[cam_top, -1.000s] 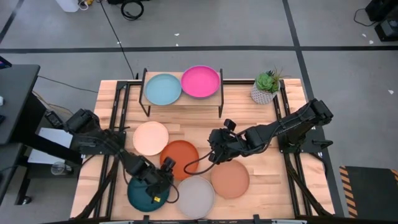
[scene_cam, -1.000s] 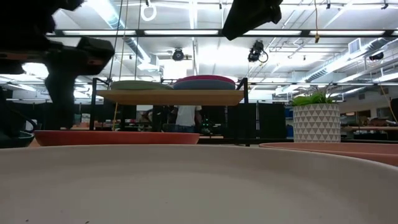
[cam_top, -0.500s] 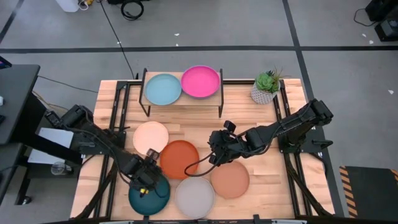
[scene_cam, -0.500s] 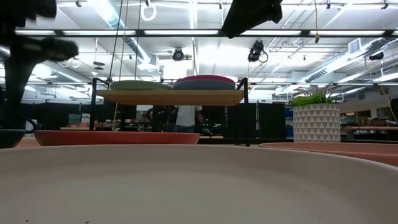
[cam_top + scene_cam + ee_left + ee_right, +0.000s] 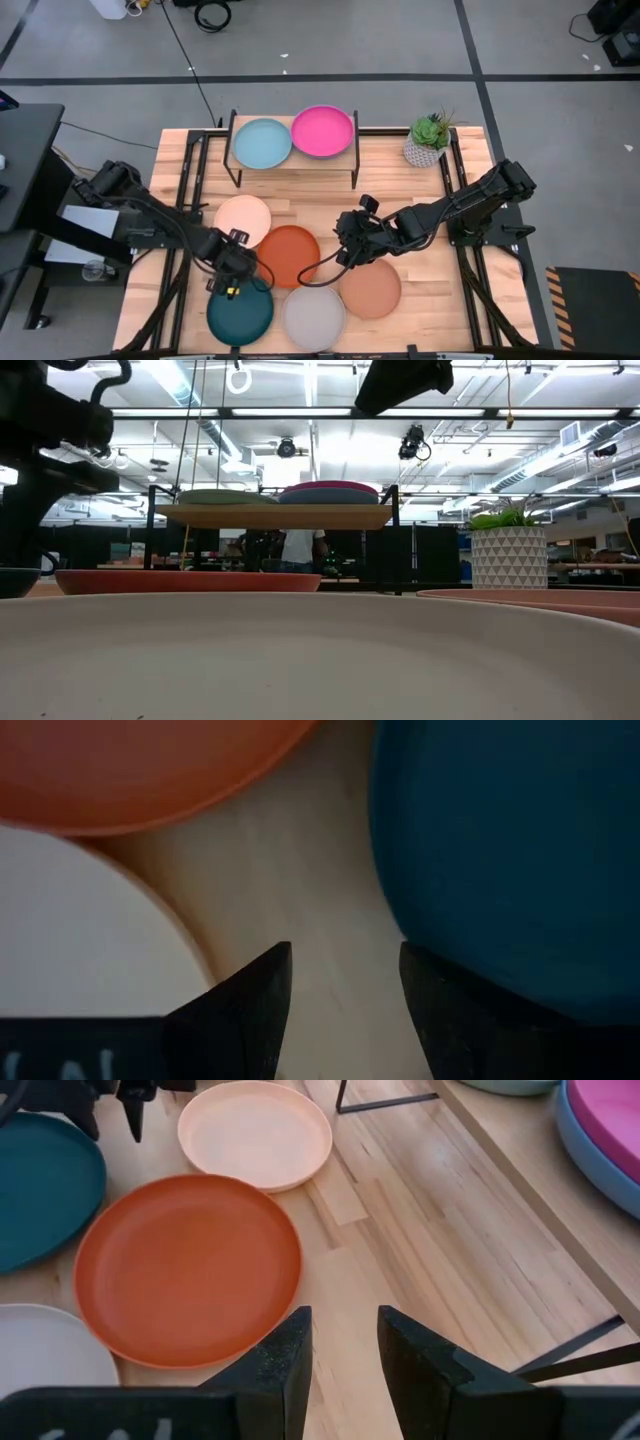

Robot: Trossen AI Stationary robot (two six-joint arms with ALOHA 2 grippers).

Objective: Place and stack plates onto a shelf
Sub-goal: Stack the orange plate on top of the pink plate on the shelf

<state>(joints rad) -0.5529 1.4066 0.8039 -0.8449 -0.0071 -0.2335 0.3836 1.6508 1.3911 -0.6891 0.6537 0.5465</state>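
Note:
The shelf (image 5: pixel 293 160) stands at the table's far side with the pale blue plate (image 5: pixel 262 143) and the magenta plate (image 5: pixel 323 131) on its board. A blue rim (image 5: pixel 598 1162) shows under the magenta one. Lying flat on the table are the cream plate (image 5: pixel 243 221), orange plate (image 5: pixel 289 256), dark teal plate (image 5: pixel 240 311), grey plate (image 5: pixel 313 317) and salmon plate (image 5: pixel 369 288). My left gripper (image 5: pixel 235 274) (image 5: pixel 345 990) is open over the bare wood between the cream, orange and teal plates. My right gripper (image 5: pixel 350 240) (image 5: pixel 345 1350) hovers open beside the orange plate's right edge.
A potted plant (image 5: pixel 428 139) in a white pot stands at the table's far right corner. The shelf's thin black legs (image 5: pixel 385 1100) rise from the wood behind the cream plate. Bare wood (image 5: pixel 400 190) lies between the shelf and the salmon plate.
My left gripper has moved from above the dark teal plate toward the far edge, and its fingers now point down over the gap between the cream, orange and teal plates. The plates have stayed in place.

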